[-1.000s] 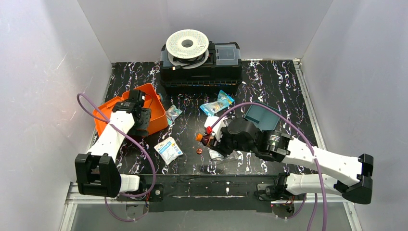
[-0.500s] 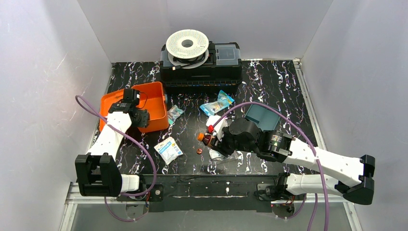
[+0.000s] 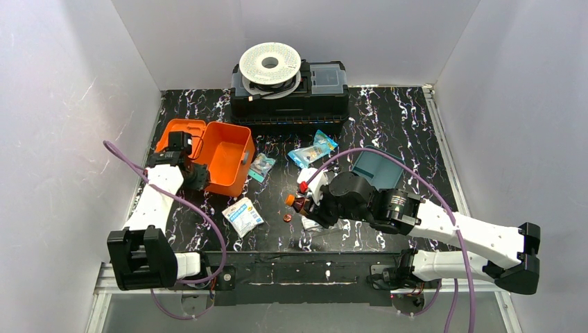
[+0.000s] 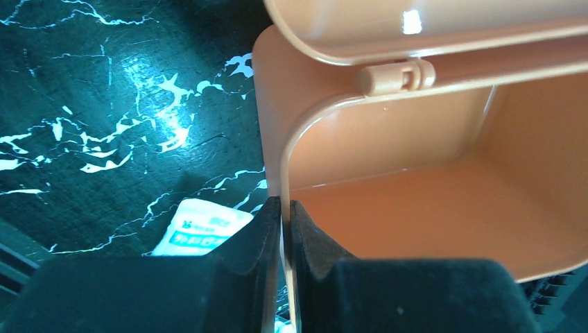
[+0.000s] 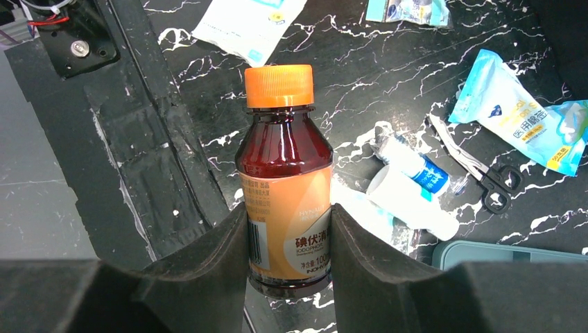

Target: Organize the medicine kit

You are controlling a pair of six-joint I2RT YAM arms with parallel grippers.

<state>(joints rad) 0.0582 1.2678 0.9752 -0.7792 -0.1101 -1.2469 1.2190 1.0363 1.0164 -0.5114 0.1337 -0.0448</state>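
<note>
My left pincer is clamped on a side wall of the open medicine kit, and the bottle gripped in my right pincer lies well to the kit's right, cap apparently pointing kitward.

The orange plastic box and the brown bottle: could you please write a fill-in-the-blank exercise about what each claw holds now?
1. The left claw pinches one wall of the small orange hinged plastic box, whose lid is ____.
2. The right claw grips a brown bottle with an ____ screw cap.
3. The teal-grey rectangular tray lies near the ____ arm.
Missing words: open; orange; right.
</note>
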